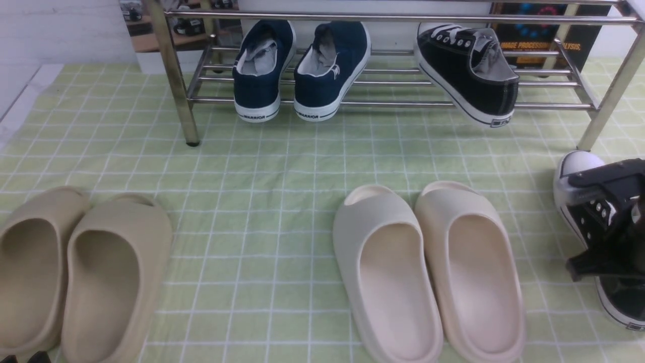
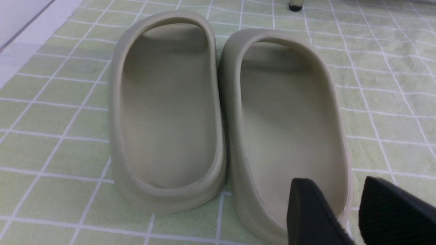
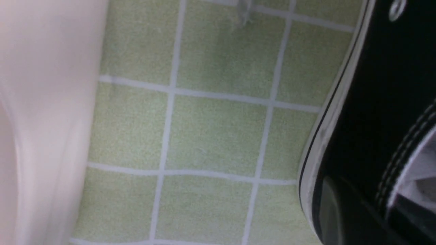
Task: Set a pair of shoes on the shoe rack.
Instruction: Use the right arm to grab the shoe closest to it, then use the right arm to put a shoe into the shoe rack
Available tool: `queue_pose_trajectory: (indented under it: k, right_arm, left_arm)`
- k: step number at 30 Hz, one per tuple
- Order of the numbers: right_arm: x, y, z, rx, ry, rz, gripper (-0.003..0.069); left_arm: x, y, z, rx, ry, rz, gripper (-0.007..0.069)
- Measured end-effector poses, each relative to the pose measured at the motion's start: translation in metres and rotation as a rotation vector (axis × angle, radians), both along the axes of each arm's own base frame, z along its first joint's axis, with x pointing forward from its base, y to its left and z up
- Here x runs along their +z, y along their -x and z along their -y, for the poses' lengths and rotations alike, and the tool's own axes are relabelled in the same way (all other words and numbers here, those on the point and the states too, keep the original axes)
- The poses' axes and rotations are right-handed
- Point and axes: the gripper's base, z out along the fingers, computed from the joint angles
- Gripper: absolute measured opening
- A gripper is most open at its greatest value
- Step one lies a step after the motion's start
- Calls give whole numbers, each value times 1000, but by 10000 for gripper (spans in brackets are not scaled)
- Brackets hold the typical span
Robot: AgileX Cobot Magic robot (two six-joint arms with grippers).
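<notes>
A pale green cloth with a white grid covers the floor. The chrome shoe rack runs along the top of the front view. On its rails, at upper right, one black sneaker lies tilted, heel towards the camera and overhanging the front rail. A pair of navy sneakers stands on the rack at upper centre.

The second black sneaker sits on the cloth at the right edge, just below the rack's right leg, with its white toe cap pointing up the frame. The right gripper lies over its laced middle and heel, hiding much of the shoe. Whether its jaws are clamped on the sneaker cannot be told. The right wrist view shows the shoe's black side and white sole up close.

Cream slides lie at lower centre, tan slides at lower left. The left gripper hangs above the heel of a tan slide, jaws slightly apart and holding nothing.
</notes>
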Motion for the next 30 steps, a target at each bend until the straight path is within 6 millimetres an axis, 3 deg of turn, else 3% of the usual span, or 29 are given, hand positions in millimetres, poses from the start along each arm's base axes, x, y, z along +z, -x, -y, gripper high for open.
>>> queue_pose_trajectory:
  k: [4, 7, 8, 11, 15, 24, 30]
  right_arm:
    - [11, -3, 0, -7, 4, 2, 19]
    - [48, -3, -2, -10, -13, 16, 20]
    - [49, -2, -2, -8, -15, 12, 20]
    - [105, -9, -8, 61, -78, 126, 20]
    - [135, -25, -13, 115, -99, 211, 20]
    - [125, -64, -18, 130, -77, 143, 20]
    - [113, -90, -14, 139, 28, 90, 20]
  left_arm:
    - [0, 0, 0, 0, 0, 0, 239]
    - [0, 0, 0, 0, 0, 0, 239]
    - [0, 0, 0, 0, 0, 0, 239]
    - [0, 0, 0, 0, 0, 0, 239]
    - [0, 0, 0, 0, 0, 0, 239]
    - [0, 0, 0, 0, 0, 0, 239]
    - [0, 0, 0, 0, 0, 0, 239]
